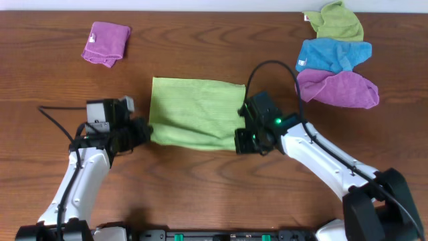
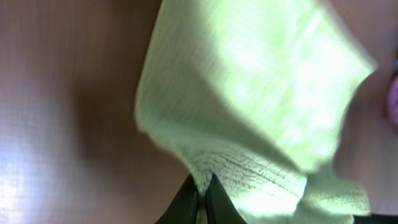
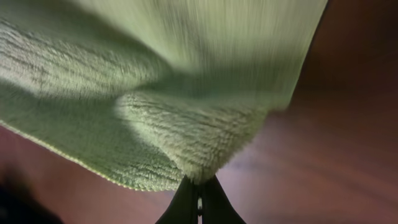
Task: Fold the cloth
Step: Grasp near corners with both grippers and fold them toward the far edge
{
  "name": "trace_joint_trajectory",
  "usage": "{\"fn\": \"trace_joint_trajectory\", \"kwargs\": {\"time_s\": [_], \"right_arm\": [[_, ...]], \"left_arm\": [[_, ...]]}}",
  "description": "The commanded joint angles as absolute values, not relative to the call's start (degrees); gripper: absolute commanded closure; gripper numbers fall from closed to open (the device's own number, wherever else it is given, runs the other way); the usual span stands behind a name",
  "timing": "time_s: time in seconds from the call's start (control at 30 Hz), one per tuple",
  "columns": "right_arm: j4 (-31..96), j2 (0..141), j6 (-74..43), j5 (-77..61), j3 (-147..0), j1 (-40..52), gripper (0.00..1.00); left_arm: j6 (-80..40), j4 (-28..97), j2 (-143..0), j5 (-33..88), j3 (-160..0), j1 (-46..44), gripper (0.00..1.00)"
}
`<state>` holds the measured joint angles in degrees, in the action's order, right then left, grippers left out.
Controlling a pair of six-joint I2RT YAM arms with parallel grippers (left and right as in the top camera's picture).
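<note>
Note the left gripper [image 1: 146, 131], centre-left in the overhead frame, jaws clamped on the lower-left corner of the green cloth [image 1: 194, 110]. The right gripper [image 1: 241, 138] clamps its lower-right corner. The cloth spans between them, mid-frame on the table [image 1: 200, 181].

Wood table [image 1: 200, 40]: green cloth [image 1: 194, 114] centre, folded purple cloth [image 1: 105, 43] far-left, cloth pile [image 1: 334, 57] far-right.

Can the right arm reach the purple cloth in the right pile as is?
Likely not yet: right tool is shut on a corner of the spread green cloth. The purple cloth is near, bare table between.
</note>
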<state>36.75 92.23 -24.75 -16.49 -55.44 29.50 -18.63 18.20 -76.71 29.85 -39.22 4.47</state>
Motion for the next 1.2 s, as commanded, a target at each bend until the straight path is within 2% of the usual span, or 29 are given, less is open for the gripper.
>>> {"fn": "trace_joint_trajectory", "kwargs": {"time_s": [0.0,0.17,0.27,0.43,0.73,0.83,1.17], "right_arm": [[36.8,92.1,-23.7,-8.0,-59.0,29.6,0.98],[31.4,92.5,-23.7,-5.6,-59.7,26.9,0.98],[27.3,94.4,-23.7,-6.7,-60.0,24.2,0.98],[21.2,100.0,-22.7,-9.5,-61.9,22.3,0.98],[18.6,113.1,-20.9,-9.5,-75.5,21.1,0.98],[20.5,116.3,-20.9,-10.3,-81.0,20.1,0.98],[32.6,116.7,-20.5,-21.0,-82.0,19.8,0.98]], "left_arm": [[-20.1,14.8,-76.2,30.1,-40.4,4.5,0.94],[-22.3,5.0,-79.7,30.1,-40.4,4.5,0.95],[-26.4,-4.0,-86.0,32.7,-40.5,4.4,0.94],[-28.4,-11.2,-96.2,32.8,-44.1,4.4,0.94],[-28.3,-10.5,-111.6,32.9,-63.1,4.4,0.94],[-28.2,-5.8,-114.7,32.9,-68.4,4.4,0.94],[-20.9,8.8,-113.7,32.8,-69.3,4.5,0.94]]}}
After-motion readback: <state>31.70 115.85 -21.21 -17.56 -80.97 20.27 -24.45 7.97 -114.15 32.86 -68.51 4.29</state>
